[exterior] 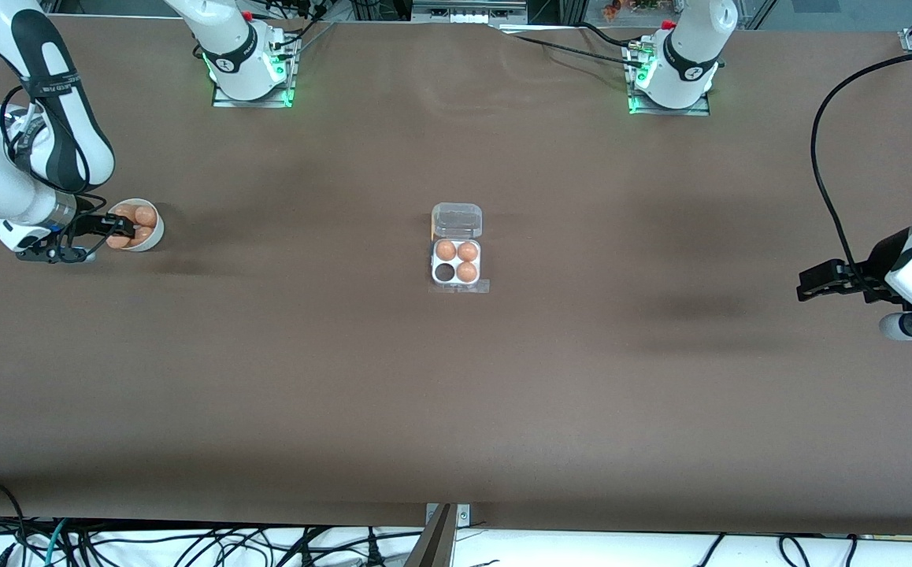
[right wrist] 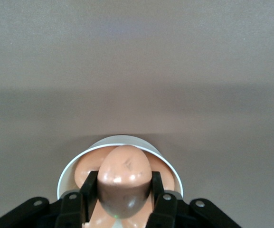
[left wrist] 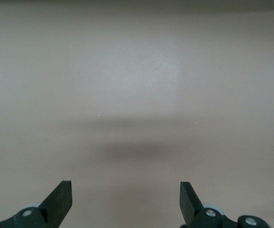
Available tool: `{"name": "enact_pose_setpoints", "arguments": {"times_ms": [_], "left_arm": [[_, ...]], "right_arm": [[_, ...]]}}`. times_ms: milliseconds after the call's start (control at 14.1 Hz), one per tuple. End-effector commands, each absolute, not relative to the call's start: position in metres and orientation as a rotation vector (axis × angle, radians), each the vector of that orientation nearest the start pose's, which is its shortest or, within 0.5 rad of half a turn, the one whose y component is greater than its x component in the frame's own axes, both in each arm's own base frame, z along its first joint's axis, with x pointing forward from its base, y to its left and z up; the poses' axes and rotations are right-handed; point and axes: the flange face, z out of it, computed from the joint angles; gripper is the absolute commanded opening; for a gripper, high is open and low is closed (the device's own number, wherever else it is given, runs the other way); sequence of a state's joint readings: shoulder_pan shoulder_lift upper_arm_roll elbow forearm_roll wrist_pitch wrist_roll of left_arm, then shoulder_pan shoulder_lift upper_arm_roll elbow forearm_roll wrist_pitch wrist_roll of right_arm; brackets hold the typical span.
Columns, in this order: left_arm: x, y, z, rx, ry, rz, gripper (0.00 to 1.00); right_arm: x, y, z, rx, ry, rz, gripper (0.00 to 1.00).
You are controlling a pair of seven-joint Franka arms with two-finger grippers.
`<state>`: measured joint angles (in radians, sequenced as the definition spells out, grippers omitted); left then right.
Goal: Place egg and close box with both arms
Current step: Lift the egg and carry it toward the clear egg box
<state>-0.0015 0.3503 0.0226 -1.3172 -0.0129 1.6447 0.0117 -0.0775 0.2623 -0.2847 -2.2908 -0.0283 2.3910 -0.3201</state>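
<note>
The box sits mid-table with its clear lid open, lying flat toward the robot bases. Its whitish tray holds three orange-tan eggs; the cell nearest the front camera toward the right arm's end is empty. My right gripper is over the white bowl and shut on an egg, which sits between the fingers just above the other eggs in the bowl. My left gripper is open and empty, held above bare table at the left arm's end; its fingers show wide apart.
The brown table surface stretches bare between the bowl and the box and between the box and the left gripper. Cables run along the table's front edge and near the arm bases.
</note>
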Motion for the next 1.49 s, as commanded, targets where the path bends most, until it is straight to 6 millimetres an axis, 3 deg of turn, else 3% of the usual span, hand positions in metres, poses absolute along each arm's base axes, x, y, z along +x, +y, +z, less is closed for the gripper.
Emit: {"name": "enact_pose_setpoints", "arguments": {"times_ms": [0, 426, 639, 852, 994, 1136, 1420], "left_arm": [[0.66, 0.01, 0.547, -3.14, 0.004, 0.034, 1.0], [0.66, 0.012, 0.547, -3.14, 0.001, 0.034, 1.0], [0.66, 0.012, 0.547, -3.14, 0.001, 0.034, 1.0], [0.66, 0.011, 0.547, -3.142, 0.001, 0.034, 1.0], [0.66, 0.011, 0.547, -3.141, 0.001, 0.034, 1.0], [0.66, 0.011, 0.547, -3.142, 0.001, 0.034, 1.0], [0.66, 0.011, 0.547, -3.142, 0.001, 0.034, 1.0]], "right_arm": [[0.478, -0.187, 0.228, -3.145, 0.024, 0.311, 0.36], [0.51, -0.191, 0.262, -3.062, 0.069, 0.491, 0.36], [0.525, -0.176, 0.268, -2.968, 0.154, 0.587, 0.36], [0.546, -0.139, 0.277, -2.86, 0.3, 0.699, 0.36], [0.554, -0.116, 0.299, -2.775, 0.424, 0.795, 0.36], [0.575, -0.068, 0.307, -2.659, 0.584, 0.883, 0.36], [0.587, -0.022, 0.282, -2.384, 0.748, 1.033, 0.36]]}}
